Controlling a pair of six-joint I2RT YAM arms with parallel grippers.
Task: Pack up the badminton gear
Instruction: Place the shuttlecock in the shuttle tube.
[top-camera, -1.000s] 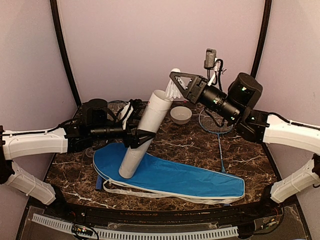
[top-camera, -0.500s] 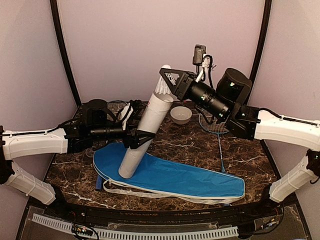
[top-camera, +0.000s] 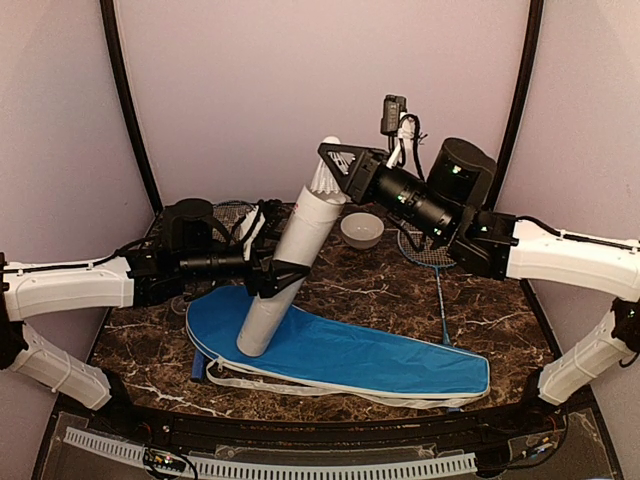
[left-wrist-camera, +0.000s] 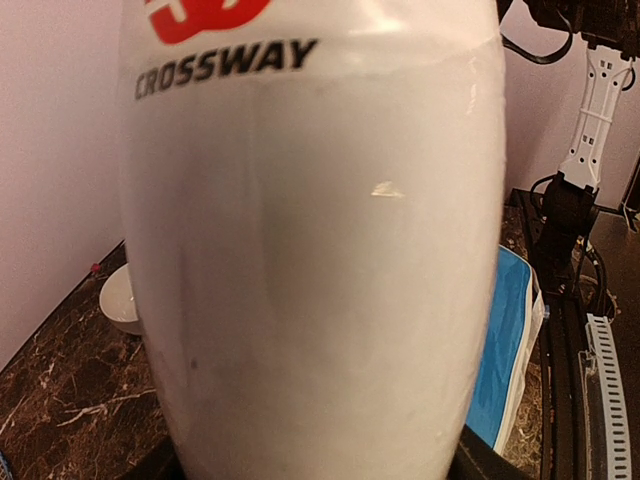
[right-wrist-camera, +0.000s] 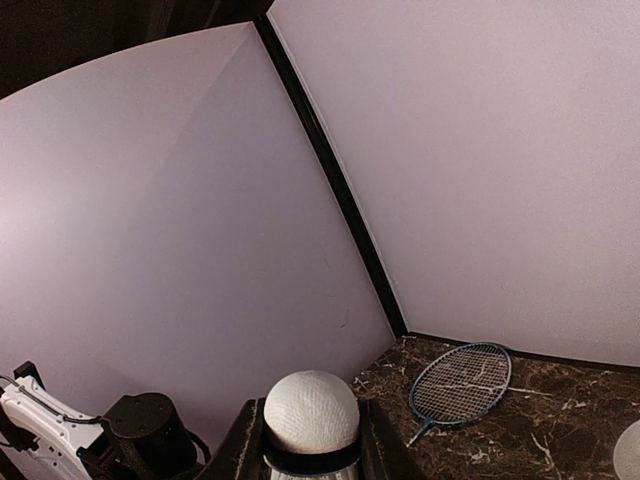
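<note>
My left arm (top-camera: 70, 285) and right arm (top-camera: 570, 255) have white shells and black joints. The right gripper (top-camera: 328, 170) is a black triangular frame, with green lights and looped cables (top-camera: 418, 130) behind it.

Tube (left-wrist-camera: 310, 250) glossy white; racket cover (top-camera: 360, 355) blue cloth; table (top-camera: 380, 290) polished dark marble.
</note>
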